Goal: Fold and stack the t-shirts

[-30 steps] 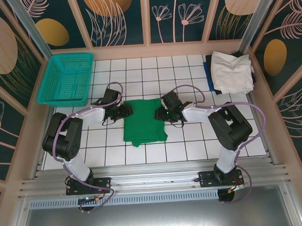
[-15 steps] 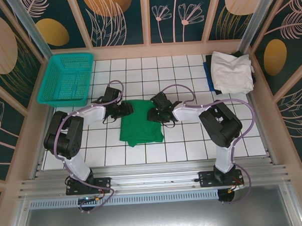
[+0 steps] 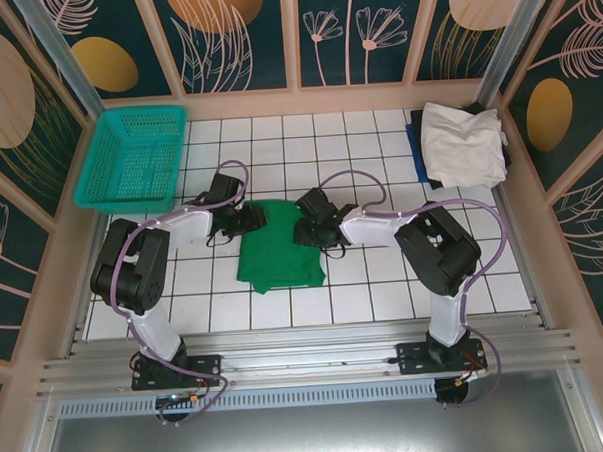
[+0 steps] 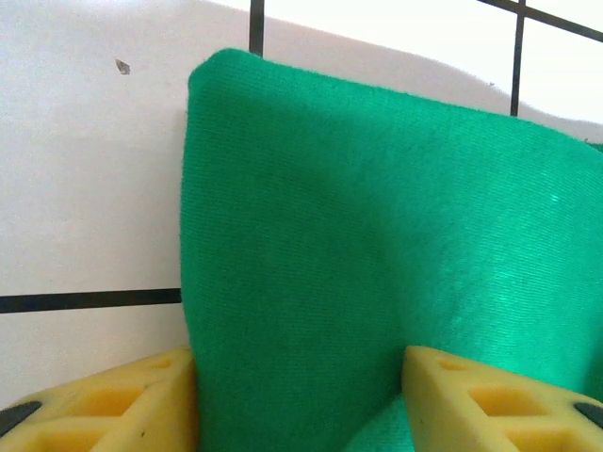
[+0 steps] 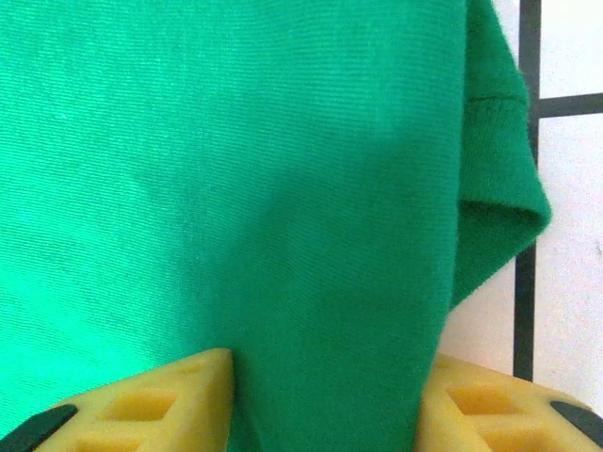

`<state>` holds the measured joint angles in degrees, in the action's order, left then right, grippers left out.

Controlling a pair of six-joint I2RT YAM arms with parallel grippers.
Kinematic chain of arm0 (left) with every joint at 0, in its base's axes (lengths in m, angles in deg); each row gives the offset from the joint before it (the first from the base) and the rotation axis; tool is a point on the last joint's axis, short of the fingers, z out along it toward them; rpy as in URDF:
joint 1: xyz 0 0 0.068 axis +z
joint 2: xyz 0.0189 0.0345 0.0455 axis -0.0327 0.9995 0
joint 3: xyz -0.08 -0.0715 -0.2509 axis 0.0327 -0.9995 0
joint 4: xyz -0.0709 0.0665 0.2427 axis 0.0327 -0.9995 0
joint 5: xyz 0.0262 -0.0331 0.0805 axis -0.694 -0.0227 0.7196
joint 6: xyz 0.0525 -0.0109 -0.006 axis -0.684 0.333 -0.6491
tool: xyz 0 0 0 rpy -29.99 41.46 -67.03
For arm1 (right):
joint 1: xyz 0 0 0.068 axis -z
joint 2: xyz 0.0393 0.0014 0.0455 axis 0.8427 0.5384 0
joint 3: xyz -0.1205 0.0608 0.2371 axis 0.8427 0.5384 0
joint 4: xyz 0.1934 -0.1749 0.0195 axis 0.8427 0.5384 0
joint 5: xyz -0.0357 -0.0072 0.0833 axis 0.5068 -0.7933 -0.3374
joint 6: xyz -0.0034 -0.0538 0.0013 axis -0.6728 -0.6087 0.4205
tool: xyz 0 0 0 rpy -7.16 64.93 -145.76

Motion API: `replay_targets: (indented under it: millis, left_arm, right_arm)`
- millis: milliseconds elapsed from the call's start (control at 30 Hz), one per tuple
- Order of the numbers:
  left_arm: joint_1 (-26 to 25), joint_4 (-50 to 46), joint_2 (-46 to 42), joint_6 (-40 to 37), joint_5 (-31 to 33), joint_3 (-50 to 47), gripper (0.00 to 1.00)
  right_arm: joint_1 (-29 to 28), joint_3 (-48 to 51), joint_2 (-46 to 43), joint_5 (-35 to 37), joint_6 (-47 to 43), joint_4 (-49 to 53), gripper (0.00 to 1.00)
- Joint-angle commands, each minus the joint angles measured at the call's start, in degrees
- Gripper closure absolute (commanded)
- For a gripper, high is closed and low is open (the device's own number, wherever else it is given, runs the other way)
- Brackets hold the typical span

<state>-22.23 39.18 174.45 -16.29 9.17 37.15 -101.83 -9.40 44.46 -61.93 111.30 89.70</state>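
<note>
White tiled table [image 3: 384,292], black grid lines. The left gripper [image 3: 253,220] has its yellow fingers [image 4: 122,400] pinching the green shirt [image 3: 278,262]. Cloth rises between them, and its edge shadows the tiles just left. The right gripper [image 3: 304,229] clamps the same shirt's other side, with a sleeve hem hanging just right of its fingers [image 5: 490,405]. Well beyond the right fingers, an off-white shirt [image 3: 463,144] lies in the corner. Far past the left ones sits the basket [image 3: 133,158].

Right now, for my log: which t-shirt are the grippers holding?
The green t-shirt mid-table, between left gripper and right gripper; the off-white t-shirt lies far right, untouched.
</note>
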Motion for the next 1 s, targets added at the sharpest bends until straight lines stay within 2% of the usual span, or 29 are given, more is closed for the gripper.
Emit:
replay_targets:
  millis: [0, 233, 567, 667, 867, 967]
  left_arm:
    - [0.0, -1.3, 0.7, -1.6, 0.1, 1.6, 0.44]
    - [0.1, -1.8, 0.3, -2.2, 0.5, 1.6, 0.44]
    - [0.0, -1.8, 0.5, -2.1, 0.4, 1.5, 0.45]
    - [0.1, -2.0, 0.5, -2.1, 0.3, 1.8, 0.45]
    - [0.1, -2.3, 0.5, -2.2, 0.4, 2.0, 0.46]
    - [0.1, -2.5, 0.1, -2.4, 0.6, 1.8, 0.46]
  right_arm:
    - [-1.1, 1.5, 1.2, 0.8, 2.4, 5.2, 0.52]
    - [-1.2, 2.4, -2.9, 6.6, 3.3, 9.5, 0.41]
    - [-2.1, 4.2, -0.8, 0.4, 3.4, 3.3, 0.42]
    - [-2.5, 4.2, 0.5, -3.2, 3.6, -0.5, 0.51]
    - [-3.3, 0.3, 2.7, -3.5, 1.9, -1.4, 0.66]
    - [-2.1, -0.1, 2.5, -2.4, 1.0, -0.6, 0.8]
